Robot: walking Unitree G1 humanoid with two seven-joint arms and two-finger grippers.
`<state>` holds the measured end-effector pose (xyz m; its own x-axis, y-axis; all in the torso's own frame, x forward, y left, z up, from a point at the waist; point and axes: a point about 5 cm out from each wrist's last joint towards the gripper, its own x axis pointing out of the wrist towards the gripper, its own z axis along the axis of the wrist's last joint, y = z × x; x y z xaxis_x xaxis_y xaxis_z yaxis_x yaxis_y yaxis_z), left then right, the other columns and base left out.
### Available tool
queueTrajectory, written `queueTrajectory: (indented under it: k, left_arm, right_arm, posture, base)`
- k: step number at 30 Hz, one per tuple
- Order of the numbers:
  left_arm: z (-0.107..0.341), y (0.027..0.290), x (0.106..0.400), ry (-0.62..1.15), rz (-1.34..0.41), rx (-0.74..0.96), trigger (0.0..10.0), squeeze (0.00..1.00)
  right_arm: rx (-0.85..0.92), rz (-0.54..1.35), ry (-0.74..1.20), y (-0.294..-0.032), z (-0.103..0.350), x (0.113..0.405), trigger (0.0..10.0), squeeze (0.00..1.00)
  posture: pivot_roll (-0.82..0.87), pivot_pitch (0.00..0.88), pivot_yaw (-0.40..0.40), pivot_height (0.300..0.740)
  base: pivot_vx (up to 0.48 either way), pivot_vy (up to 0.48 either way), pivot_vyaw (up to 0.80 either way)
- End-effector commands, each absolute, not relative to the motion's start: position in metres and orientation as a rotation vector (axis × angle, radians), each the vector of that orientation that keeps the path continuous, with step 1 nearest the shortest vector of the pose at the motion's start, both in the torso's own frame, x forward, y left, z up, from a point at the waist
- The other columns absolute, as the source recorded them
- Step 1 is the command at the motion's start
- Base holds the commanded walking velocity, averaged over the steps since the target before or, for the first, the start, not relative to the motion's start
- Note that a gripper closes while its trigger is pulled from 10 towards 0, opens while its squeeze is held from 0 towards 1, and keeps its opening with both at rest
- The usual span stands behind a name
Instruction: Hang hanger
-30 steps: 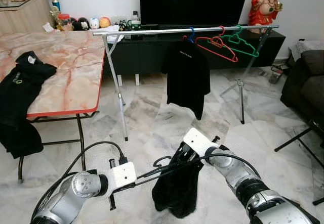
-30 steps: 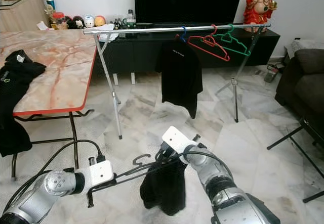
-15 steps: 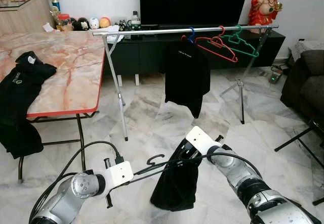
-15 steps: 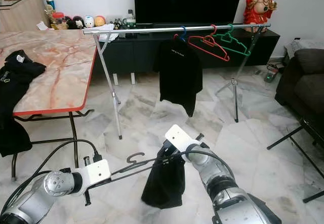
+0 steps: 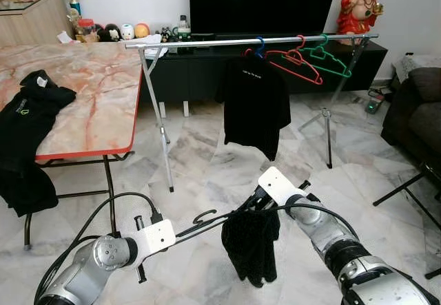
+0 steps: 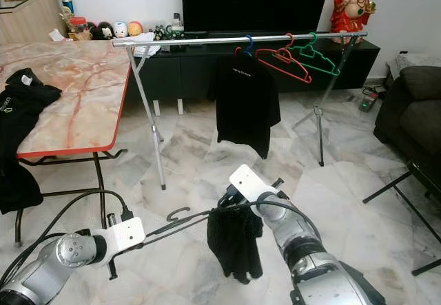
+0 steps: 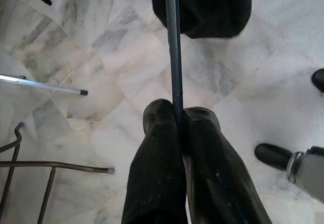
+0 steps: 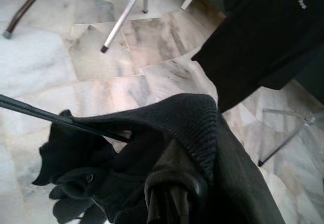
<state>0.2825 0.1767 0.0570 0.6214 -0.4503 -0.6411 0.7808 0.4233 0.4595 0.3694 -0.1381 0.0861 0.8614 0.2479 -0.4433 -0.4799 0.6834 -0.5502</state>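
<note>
Fingers (image 7: 162,163) of the left gripper (image 5: 180,235) are pressing together on the thin dark bar of a black hanger (image 5: 207,220), with no gap showing between them in the left wrist view. That hanger is lying nearly level, low above the marble floor (image 5: 207,160), its hook curling up near the left gripper and its far end reaching across to the right gripper (image 5: 256,202). Bunched on that far end, a black garment (image 5: 251,245) is drooping toward the floor. The right gripper is sitting at the top of this garment, its fingers buried in the knit fabric in the right wrist view, so I cannot tell how far apart they are.

Beyond both arms, a silver clothes rail (image 5: 207,42) is standing on slanted legs, well apart from the held hanger. On the rail a black t-shirt (image 5: 253,107) is hanging from a blue hanger (image 5: 260,47), and beside it a red hanger (image 5: 295,63) and a green hanger (image 5: 329,58) are hanging bare. To the robot's left, an orange-veined table (image 5: 96,91) is carrying dark clothing (image 5: 27,112) that is spilling over its edge.
</note>
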Motion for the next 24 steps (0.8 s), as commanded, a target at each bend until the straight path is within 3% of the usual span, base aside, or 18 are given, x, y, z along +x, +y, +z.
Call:
queueTrajectory:
  k: [1, 11, 24]
  left_arm:
    - [0.062, 0.173, 0.285, 0.433, -0.808, 0.79, 10.0, 0.0]
    - [0.068, 0.167, 0.283, 0.378, -0.859, 0.715, 10.0, 0.0]
    - [0.083, 0.184, 0.291, 0.279, -0.874, 0.815, 10.0, 0.0]
  right_arm:
    - [-0.692, 0.447, 0.31, -0.13, 0.092, 0.372, 10.0, 0.0]
    - [-0.689, 0.47, 0.285, -0.127, 0.095, 0.373, 10.0, 0.0]
    - [-0.761, 0.526, 0.291, -0.141, 0.099, 0.373, 10.0, 0.0]
  posture:
    - [0.15, 0.0, -0.025, 0.74]
    - [0.15, 0.0, -0.026, 0.74]
    - [0.16, 0.0, -0.03, 0.74]
  base:
    - [0.0, 0.0, 0.0]
    - [0.0, 0.0, 0.0]
    - [0.0, 0.0, 0.0]
